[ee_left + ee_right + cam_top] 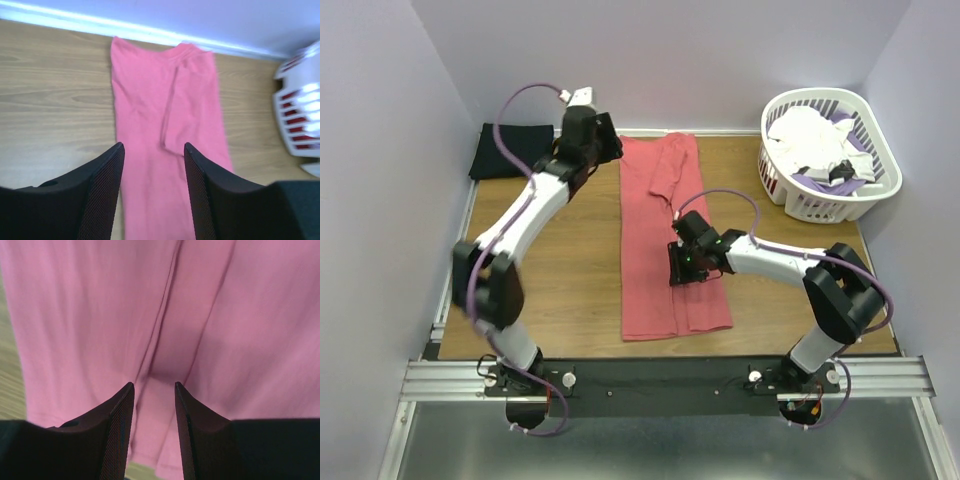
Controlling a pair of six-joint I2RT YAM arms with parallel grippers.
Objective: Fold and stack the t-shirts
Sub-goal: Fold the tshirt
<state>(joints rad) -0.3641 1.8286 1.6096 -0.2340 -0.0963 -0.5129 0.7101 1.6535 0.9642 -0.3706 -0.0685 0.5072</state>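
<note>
The coral-red t-shirt [665, 240] lies flat on the wooden table as a long strip, its sides folded in lengthwise. A sleeve edge shows along its middle [170, 115]. The black t-shirt [510, 150] sits folded at the back left corner. My left gripper [608, 148] hovers by the red shirt's far left corner. In its wrist view the left gripper [152, 147] is open, with nothing between the fingers. My right gripper [682, 268] is low over the middle of the strip. It is open too [154, 385], straddling a fold line in the red cloth [165, 340].
A white slatted basket [880, 150] with white and purple clothes stands at the back right, also at the right edge of the left wrist view [300, 115]. Bare wood [570, 270] lies left of the red shirt. Walls enclose the table on three sides.
</note>
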